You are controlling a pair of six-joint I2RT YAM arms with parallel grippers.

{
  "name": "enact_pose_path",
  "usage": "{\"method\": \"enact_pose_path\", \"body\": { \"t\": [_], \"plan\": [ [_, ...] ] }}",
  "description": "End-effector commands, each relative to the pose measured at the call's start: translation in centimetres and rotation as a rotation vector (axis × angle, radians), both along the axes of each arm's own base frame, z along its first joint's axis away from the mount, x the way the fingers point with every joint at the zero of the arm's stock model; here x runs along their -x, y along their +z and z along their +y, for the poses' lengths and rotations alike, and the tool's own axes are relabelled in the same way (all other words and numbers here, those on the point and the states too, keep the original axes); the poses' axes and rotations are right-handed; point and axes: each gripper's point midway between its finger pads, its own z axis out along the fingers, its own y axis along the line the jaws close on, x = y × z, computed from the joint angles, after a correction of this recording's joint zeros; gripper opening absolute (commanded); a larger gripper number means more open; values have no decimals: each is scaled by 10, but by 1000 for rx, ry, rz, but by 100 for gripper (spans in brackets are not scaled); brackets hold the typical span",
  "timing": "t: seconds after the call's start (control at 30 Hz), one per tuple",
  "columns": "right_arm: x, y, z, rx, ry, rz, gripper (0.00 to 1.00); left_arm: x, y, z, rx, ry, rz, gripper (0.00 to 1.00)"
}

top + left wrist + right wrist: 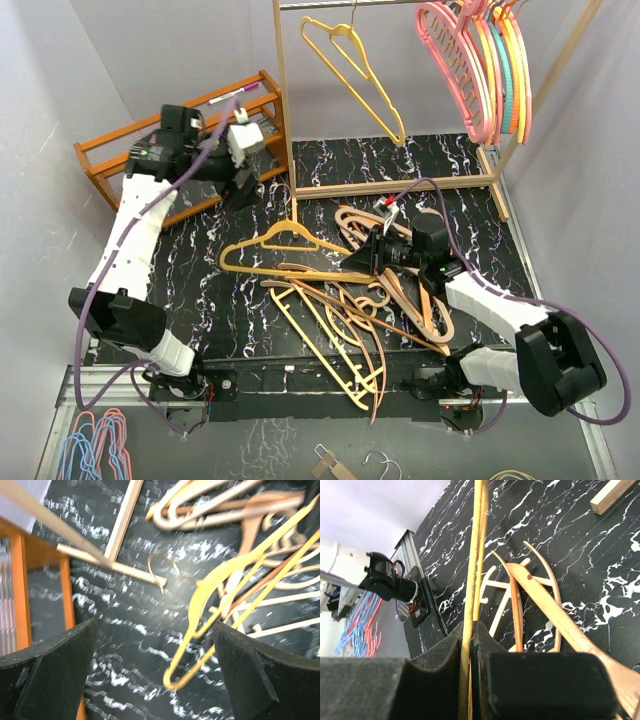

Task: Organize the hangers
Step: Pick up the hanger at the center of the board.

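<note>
- The black marbled surface carries a tangled pile of tan wooden and yellow plastic hangers. It lies just before the tall pale wooden frame with metal rail.
- One thin yellow plastic hanger lies on top, its long axis running left from the right tool, which pinches its bar.
- The left tool hovers spread wide and empty, further left. The crossed hangers underneath may snag a lift.
</note>
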Motion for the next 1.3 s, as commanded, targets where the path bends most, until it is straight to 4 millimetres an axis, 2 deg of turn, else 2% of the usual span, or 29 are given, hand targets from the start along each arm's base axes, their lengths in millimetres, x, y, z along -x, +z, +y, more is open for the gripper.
{"method": "enact_pose_path", "body": {
  "t": [0.0,0.13,0.2,0.53,0.67,0.97,1.03,1.13,1.27],
  "plan": [
    [16,13,-1,2,51,-124,8,41,42,-19,374,-100,299,97],
    [21,19,0,-3,61,-140,8,44,39,-30,512,-203,484,97],
    [21,21,0,-3,60,-143,8,38,35,-34,569,-194,585,97],
    [22,35,3,-15,75,-167,8,25,12,-33,526,-198,577,97],
    [20,35,4,-14,77,-163,8,24,9,-34,536,-203,587,97],
    [20,41,7,-24,82,-165,8,20,-6,-36,543,-224,596,89],
    [20,42,7,-25,84,-165,8,19,-9,-38,538,-231,596,83],
    [20,43,9,-28,86,-163,8,18,-11,-42,535,-244,596,68],
    [22,46,11,-36,94,-162,8,16,-15,-48,524,-262,595,63]
  ]
}}
